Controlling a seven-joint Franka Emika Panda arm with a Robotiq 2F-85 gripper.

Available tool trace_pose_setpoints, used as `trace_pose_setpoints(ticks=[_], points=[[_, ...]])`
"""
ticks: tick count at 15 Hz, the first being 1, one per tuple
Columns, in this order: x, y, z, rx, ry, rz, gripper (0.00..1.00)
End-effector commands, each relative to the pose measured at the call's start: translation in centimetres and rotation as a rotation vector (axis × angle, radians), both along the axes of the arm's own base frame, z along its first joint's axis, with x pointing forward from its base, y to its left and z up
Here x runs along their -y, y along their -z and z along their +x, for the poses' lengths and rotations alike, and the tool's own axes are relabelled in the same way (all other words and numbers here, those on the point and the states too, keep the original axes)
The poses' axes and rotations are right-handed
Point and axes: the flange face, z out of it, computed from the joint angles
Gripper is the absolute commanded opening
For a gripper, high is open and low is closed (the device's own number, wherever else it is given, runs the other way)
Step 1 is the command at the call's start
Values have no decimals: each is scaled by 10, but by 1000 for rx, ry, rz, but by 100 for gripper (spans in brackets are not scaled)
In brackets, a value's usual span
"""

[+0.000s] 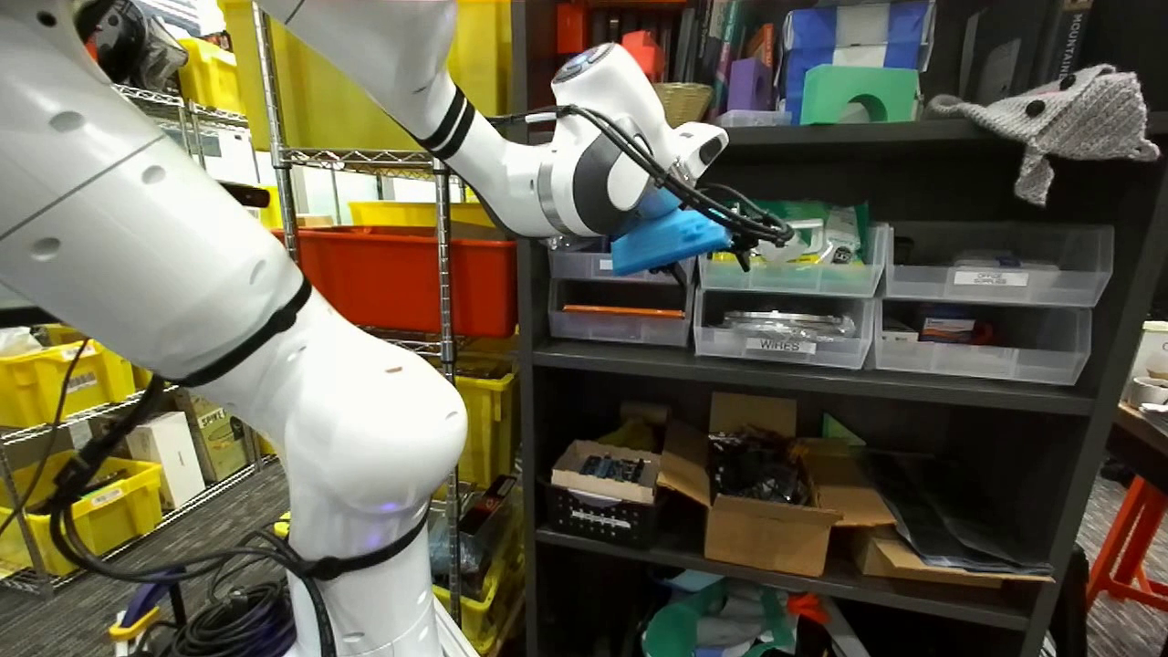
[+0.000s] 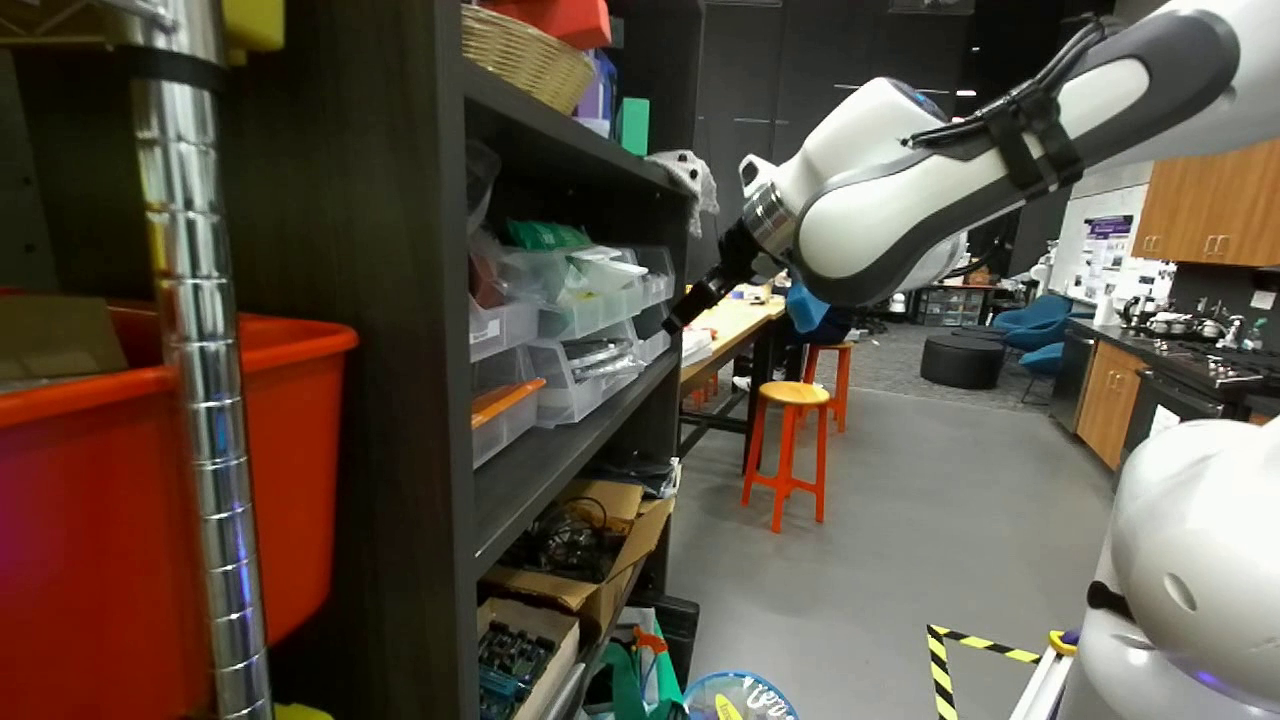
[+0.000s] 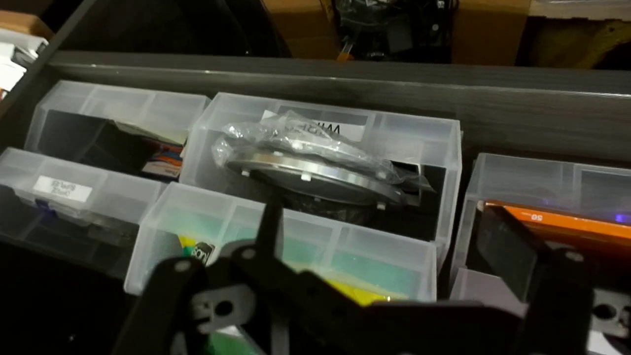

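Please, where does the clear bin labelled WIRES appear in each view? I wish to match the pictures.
In an exterior view: WIRES bin right of centre, at mid-height.
In an exterior view: WIRES bin slightly left of centre, lettering not readable.
In the wrist view: WIRES bin near centre, lettering upside down.
Shared landmark: orange strip in the neighbouring bin, to the left in both exterior views, right in the wrist view.

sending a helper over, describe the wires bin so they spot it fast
Find the dark shelving unit, then its two rows of clear bins. The wires bin is the lower row's middle one; unlike those beside it, it shows a WIRES label.
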Motion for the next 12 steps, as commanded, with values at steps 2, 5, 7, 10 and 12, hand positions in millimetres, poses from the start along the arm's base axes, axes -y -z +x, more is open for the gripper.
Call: trace_pose_setpoints(ticks=[2, 5, 7, 10, 12], points=[[15, -20, -6, 102, -92, -44, 100], [22, -24, -10, 113, -191, -42, 100], [23, -18, -13, 120, -194, -30, 100], [24, -18, -8, 109, -171, -19, 100], [23, -18, -8, 110, -173, -20, 100]])
